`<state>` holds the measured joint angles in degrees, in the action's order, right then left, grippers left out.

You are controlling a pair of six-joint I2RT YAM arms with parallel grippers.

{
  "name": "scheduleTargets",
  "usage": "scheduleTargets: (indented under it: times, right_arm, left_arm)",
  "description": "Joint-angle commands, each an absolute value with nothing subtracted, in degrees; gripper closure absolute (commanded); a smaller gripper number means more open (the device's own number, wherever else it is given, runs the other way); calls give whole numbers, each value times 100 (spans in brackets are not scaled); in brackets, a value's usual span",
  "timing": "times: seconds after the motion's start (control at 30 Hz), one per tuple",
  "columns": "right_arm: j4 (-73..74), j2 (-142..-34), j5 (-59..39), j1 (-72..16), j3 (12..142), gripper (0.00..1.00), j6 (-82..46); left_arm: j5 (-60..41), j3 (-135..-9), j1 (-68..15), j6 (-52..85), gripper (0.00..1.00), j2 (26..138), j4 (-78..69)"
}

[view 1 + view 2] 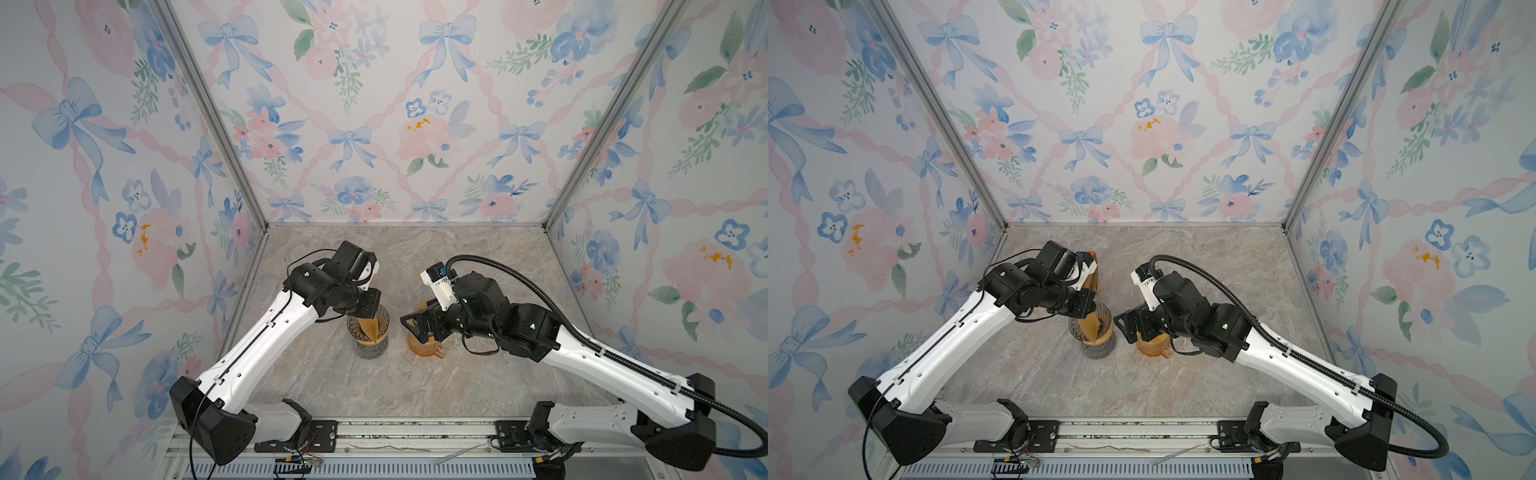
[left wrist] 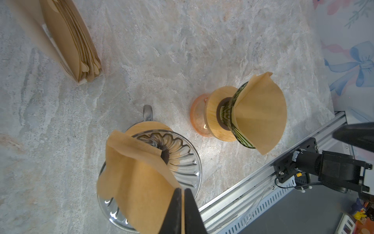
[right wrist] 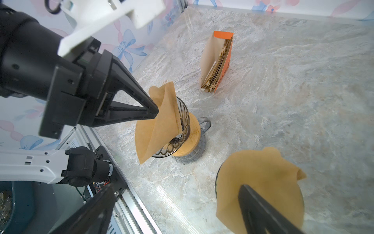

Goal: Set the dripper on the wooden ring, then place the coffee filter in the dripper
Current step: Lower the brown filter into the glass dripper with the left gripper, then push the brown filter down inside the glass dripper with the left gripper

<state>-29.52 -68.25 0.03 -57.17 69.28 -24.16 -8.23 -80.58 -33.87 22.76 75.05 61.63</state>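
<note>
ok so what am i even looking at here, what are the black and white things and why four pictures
Those are two robot arms with pincer grippers, over a marble table. Two pictures look down from above; two come from cameras on the wrists. On the table stand a clear dripper, a second dripper holding a second filter on an orange jug, and a box of spare filters. The left gripper is shut on a paper filter whose tip sits in the clear dripper. The right gripper is open, holding nothing.
</note>
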Motion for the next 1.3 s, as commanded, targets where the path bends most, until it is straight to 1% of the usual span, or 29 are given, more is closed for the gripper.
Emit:
scheduleTargets:
  times: [0.0,0.33,0.63,0.83,1.07,1.13,1.27]
  right_arm:
    - [-3075,-6716,132,-5758,6830,3,-2408]
    - [-3026,-6779,112,-5752,6808,3,-2412]
    - [-3067,-6734,158,-5754,6801,4,-2424]
    - [-3040,-6749,176,-5755,6743,4,-2435]
    - [-3050,-6745,172,-5747,6732,4,-2426]
    - [-3058,-6744,167,-5741,6732,4,-2422]
    - [-3067,-6742,167,-5729,6733,4,-2411]
  left_arm:
    - [-496,-8093,-3428,2301,92,7508,6396]
    - [-269,-8108,-3450,2359,97,7442,6535]
    - [54,-8074,-3549,2323,97,7901,6524]
    - [130,-8151,-3603,2346,89,8173,6512]
    - [369,-8122,-3667,2378,88,8414,6508]
    - [380,-8122,-3674,2381,86,8478,6508]
    - [422,-8110,-3710,2380,84,8568,6512]
